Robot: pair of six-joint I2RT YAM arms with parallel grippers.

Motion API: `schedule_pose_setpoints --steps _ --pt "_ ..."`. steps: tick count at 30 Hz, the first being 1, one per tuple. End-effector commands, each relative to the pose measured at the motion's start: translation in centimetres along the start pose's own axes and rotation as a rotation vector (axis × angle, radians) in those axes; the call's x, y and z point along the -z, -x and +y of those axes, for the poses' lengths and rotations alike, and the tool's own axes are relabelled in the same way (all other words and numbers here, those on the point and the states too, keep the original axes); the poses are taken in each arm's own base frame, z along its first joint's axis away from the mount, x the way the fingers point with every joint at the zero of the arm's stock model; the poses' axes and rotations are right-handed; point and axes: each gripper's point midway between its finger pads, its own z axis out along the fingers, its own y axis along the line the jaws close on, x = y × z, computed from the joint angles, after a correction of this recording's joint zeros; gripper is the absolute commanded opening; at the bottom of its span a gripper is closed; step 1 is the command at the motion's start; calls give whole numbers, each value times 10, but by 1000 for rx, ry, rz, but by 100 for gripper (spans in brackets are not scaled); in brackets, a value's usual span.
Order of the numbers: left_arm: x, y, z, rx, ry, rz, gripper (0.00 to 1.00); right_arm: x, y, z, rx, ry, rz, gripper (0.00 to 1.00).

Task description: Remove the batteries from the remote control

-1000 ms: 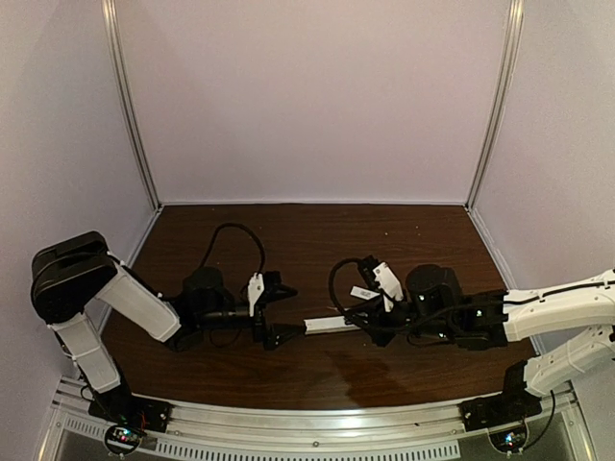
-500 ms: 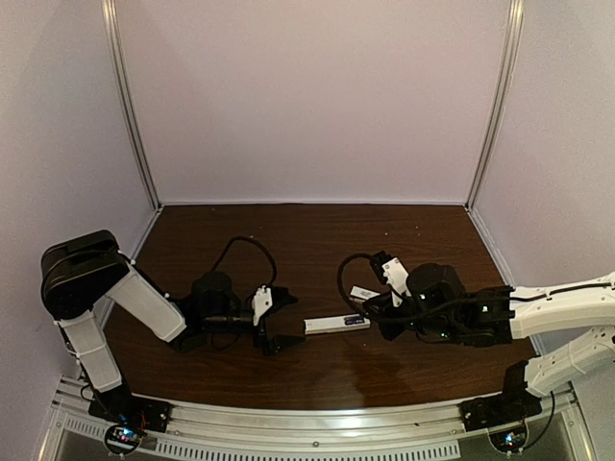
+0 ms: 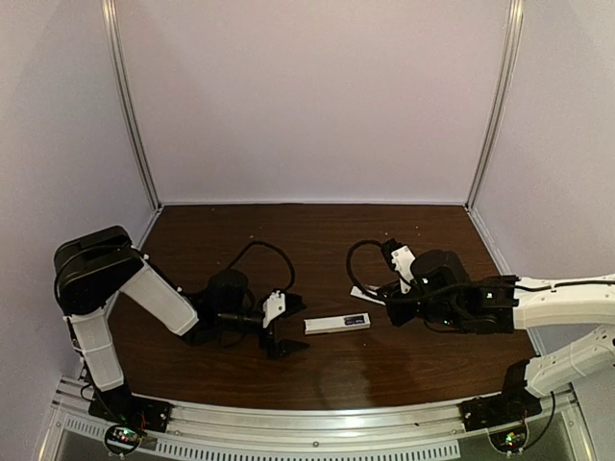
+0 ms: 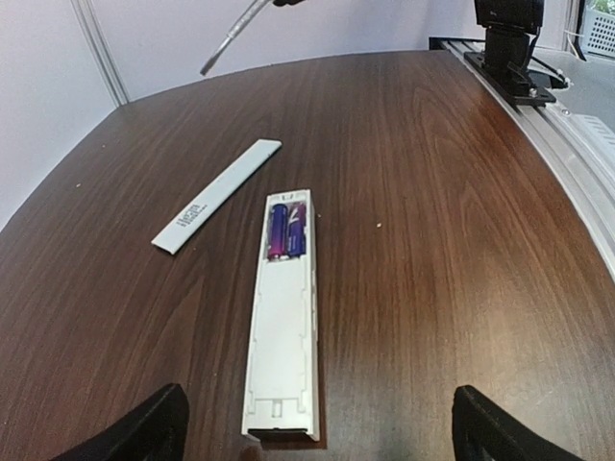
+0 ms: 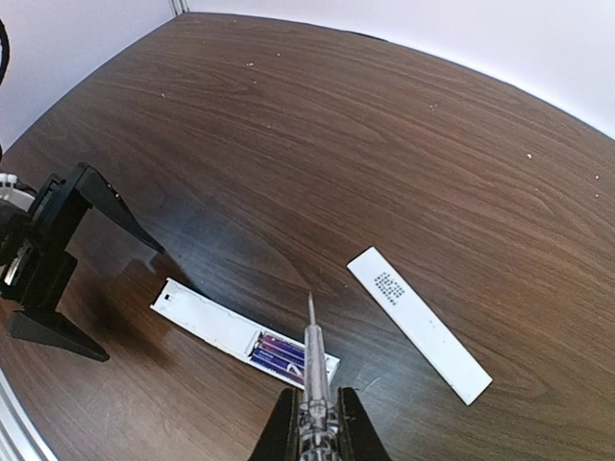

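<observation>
The remote control (image 4: 283,336) lies flat on the table with its back open, also in the top view (image 3: 334,325) and the right wrist view (image 5: 207,322). Two purple-blue batteries (image 4: 287,230) sit side by side in its far end (image 5: 279,353). Its white back cover (image 4: 216,197) lies beside it (image 5: 418,324). My left gripper (image 4: 317,432) is open and empty, its fingers either side of the remote's near end (image 3: 293,327). My right gripper (image 5: 315,432) is shut on a clear-handled screwdriver (image 5: 312,355), held above the battery end (image 3: 392,288).
The dark wood table (image 3: 317,240) is walled by pale panels at the back and sides. A metal rail (image 3: 317,427) runs along the near edge. The right arm's base (image 4: 509,48) stands at the far right in the left wrist view.
My right gripper has drawn back to the right, lifting the screwdriver off the remote. My left gripper has moved right and a little nearer, to the remote's left end.
</observation>
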Motion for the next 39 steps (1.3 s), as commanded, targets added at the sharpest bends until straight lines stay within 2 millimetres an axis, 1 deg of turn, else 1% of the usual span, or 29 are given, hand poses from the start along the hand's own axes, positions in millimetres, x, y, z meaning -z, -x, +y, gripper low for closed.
schedule_pose_setpoints --steps 1,3,6,11,16,22,29,36,39 --pt "-10 -7 10 -2 -1 18 97 2 18 -10 3 -33 -21 0" --pt "-16 -11 14 22 -4 27 96 -1 18 -12 4 -33 -16 0" --pt "-25 -16 19 54 -5 35 92 -5 17 -14 0 -33 -8 0" --pt "-36 -18 26 92 -4 40 88 -9 13 -13 -10 -23 1 0" --pt "-40 -18 25 101 -30 42 86 -8 13 -12 -25 -10 -4 0" --pt "-50 -21 26 120 -56 49 82 -9 13 -10 -26 -2 -3 0" --pt "-59 -19 23 145 -107 33 78 -10 16 -8 -31 7 -12 0" --pt "-66 -17 19 162 -156 13 72 -9 11 -8 -41 15 -5 0" --pt "-71 -20 18 174 -172 19 70 -9 11 -8 -44 18 -5 0"
